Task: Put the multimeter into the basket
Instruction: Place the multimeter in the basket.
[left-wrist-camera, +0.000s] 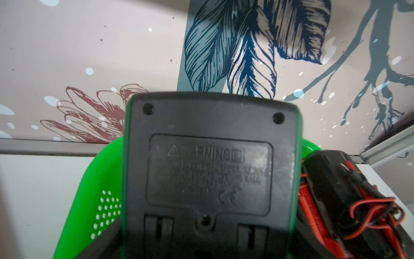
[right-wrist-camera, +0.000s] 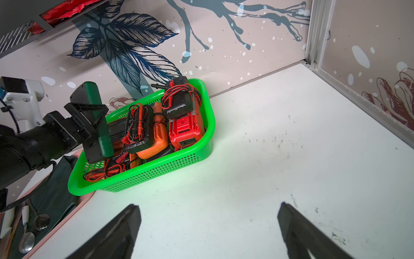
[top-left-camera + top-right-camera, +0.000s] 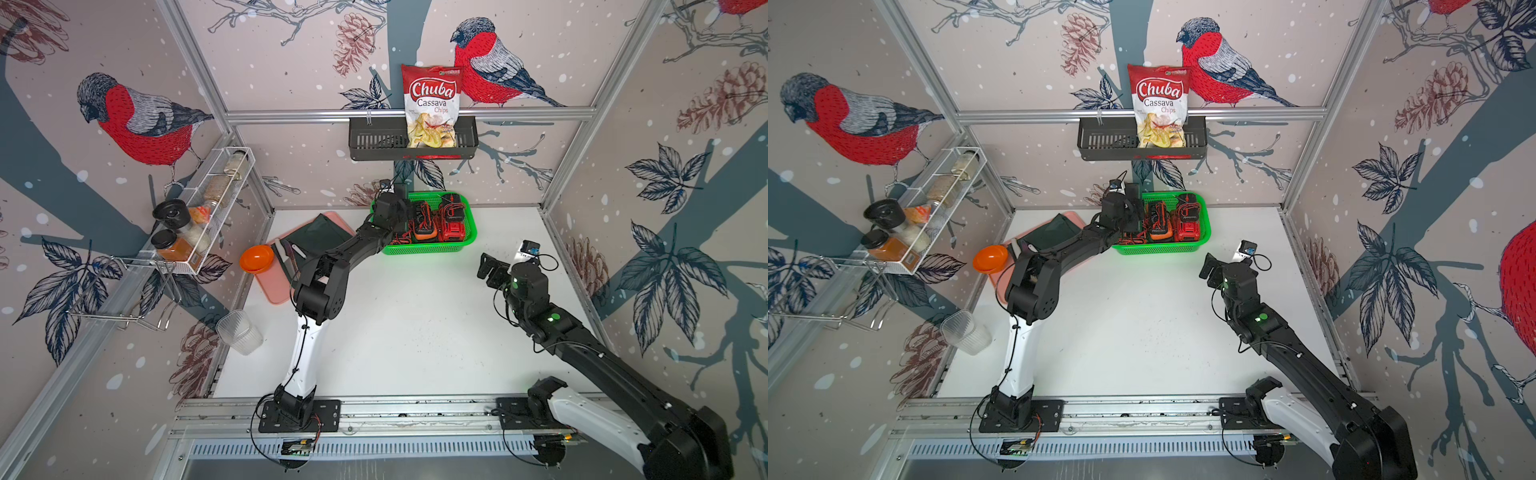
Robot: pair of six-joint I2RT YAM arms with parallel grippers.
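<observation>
step: lower in | left gripper (image 2: pixel 94 122) clamps green multimeter (image 1: pixel 210 168) upright, over the basket's (image 2: pixel 156 175) less crowded end | right gripper (image 2: pixel 208 216) wide apart, empty, near basket | advice: descend deep, release gently

1. The basket (image 2: pixel 156 172) is shiny green plastic with tiny holes.
2. The multimeter (image 1: pixel 210 170) has a dull black plastic back.
3. The table (image 2: pixel 291 157) is smooth, white and scuffed.
4. The chip bag (image 3: pixel 432 104) looks shiny.

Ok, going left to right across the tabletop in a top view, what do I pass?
Round orange plastic bowl → dark green cloth → bright green perforated plastic basket → open right gripper.
</observation>
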